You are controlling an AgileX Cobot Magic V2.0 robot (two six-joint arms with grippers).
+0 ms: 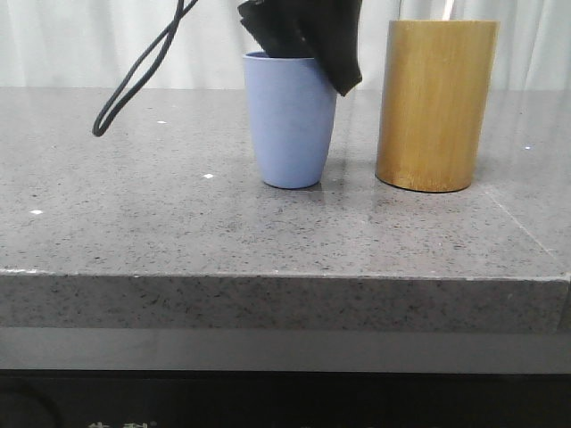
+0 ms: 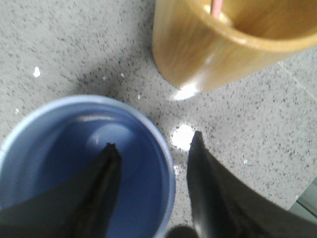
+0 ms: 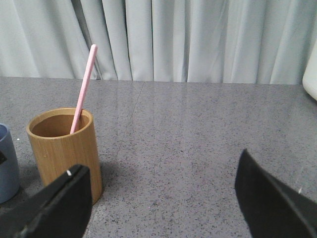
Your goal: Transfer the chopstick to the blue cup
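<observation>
The blue cup [image 1: 290, 120] stands mid-table and looks empty from above in the left wrist view [image 2: 74, 163]. One pink chopstick [image 3: 84, 87] leans upright in the bamboo cylinder [image 3: 64, 146], which stands right of the cup [image 1: 435, 105]; its tip shows in the front view [image 1: 449, 9] and the left wrist view [image 2: 216, 6]. My left gripper [image 1: 312, 55] [image 2: 154, 140] is open and empty, straddling the cup's right rim, one finger over the inside, one outside. My right gripper [image 3: 158, 163] is open and empty, low over the table beside the cylinder; it is out of the front view.
A black cable loop [image 1: 134, 85] hangs over the table left of the cup. White curtains close off the back. A white object [image 3: 312, 74] shows at the edge of the right wrist view. The table's front edge [image 1: 285, 276] is near the camera.
</observation>
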